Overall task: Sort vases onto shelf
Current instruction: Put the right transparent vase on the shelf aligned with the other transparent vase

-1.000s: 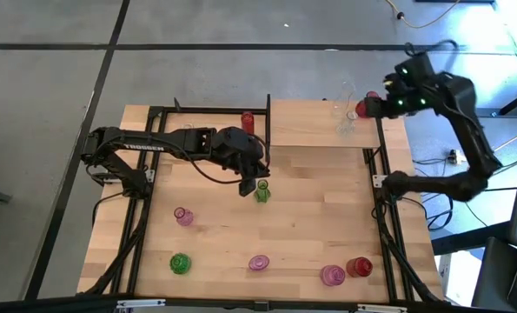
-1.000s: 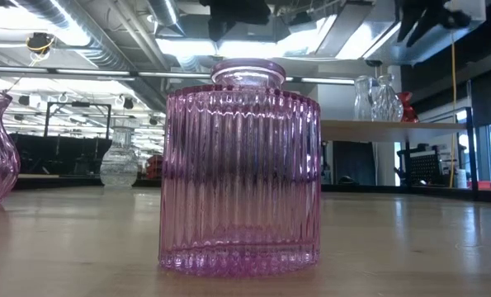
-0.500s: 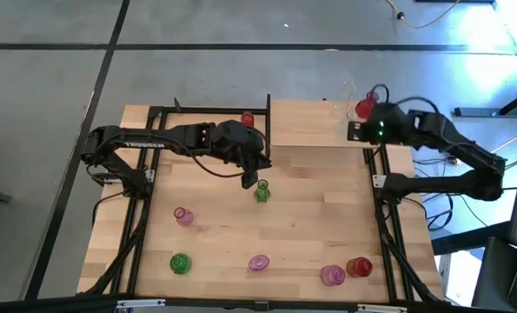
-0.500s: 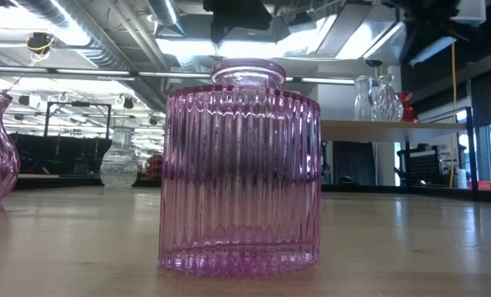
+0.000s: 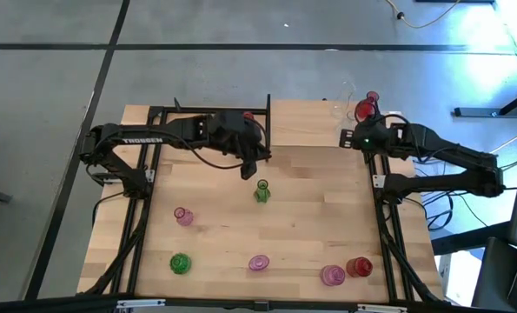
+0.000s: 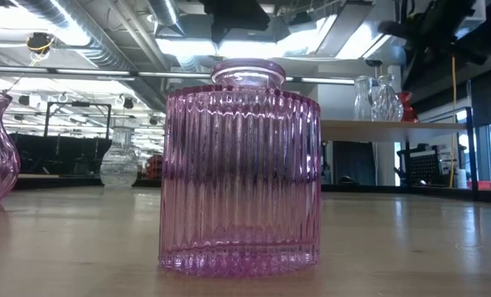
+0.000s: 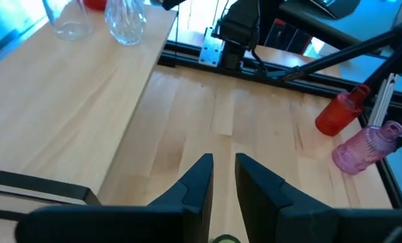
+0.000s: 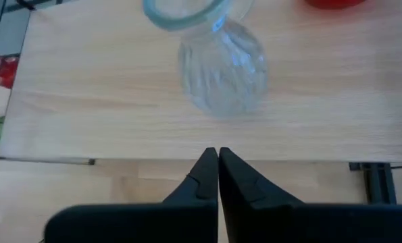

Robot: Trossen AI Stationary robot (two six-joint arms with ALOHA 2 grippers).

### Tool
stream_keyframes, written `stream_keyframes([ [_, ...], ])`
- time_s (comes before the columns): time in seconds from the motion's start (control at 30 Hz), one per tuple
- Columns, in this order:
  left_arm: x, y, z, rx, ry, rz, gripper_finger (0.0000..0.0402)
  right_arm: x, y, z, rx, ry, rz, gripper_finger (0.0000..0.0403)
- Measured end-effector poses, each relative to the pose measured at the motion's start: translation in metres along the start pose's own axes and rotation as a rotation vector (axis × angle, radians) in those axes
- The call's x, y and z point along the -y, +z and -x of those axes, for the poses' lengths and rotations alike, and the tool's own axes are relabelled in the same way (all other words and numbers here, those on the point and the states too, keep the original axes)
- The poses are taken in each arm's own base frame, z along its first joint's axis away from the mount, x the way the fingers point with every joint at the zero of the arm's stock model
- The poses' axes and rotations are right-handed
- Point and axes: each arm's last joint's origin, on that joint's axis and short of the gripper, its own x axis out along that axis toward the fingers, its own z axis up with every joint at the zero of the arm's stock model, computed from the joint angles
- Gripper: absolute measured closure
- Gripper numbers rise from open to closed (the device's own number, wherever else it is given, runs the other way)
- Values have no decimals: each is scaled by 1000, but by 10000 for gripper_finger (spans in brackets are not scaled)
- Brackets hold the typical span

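The shelf (image 5: 310, 123) is a light-wood board at the table's far side, also seen as the shelf (image 8: 119, 108). On it stand a clear vase (image 8: 221, 71) and a red vase (image 5: 365, 106). A green vase (image 5: 262, 190) stands upright on the tabletop. My left gripper (image 5: 250, 164) hovers just beyond it toward the far edge, fingers (image 7: 199, 177) slightly apart, with the green rim (image 7: 221, 239) below them. My right gripper (image 8: 218, 156) is shut, hovering at the shelf's near edge, right gripper (image 5: 348, 137), short of the clear vase.
More vases stand on the tabletop: pink (image 5: 183, 216), green (image 5: 181, 263), pink (image 5: 258, 263), pink (image 5: 331, 276), red (image 5: 359, 266). A ribbed pink vase (image 6: 239, 165) fills the low view. Black frame posts (image 5: 373, 178) flank the table. Bare wood lies between the green vase and the near row.
My left gripper has drawn back from the green vase toward the far edge; the vase stays standing where it was. My right arm has swung down and toward the table's left, from beyond the far right corner to the shelf's near edge.
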Motion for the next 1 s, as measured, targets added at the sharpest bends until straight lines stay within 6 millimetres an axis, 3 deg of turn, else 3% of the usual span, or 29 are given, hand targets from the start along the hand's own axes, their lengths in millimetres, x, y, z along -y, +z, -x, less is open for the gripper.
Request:
stream_keyframes([
  [0.37,-4,1,0,3,8,6,344,4,-2,-14,19,-66,20,403],
  [1.0,-2,0,0,1,3,6,344,-8,10,-38,22,-112,85,403],
])
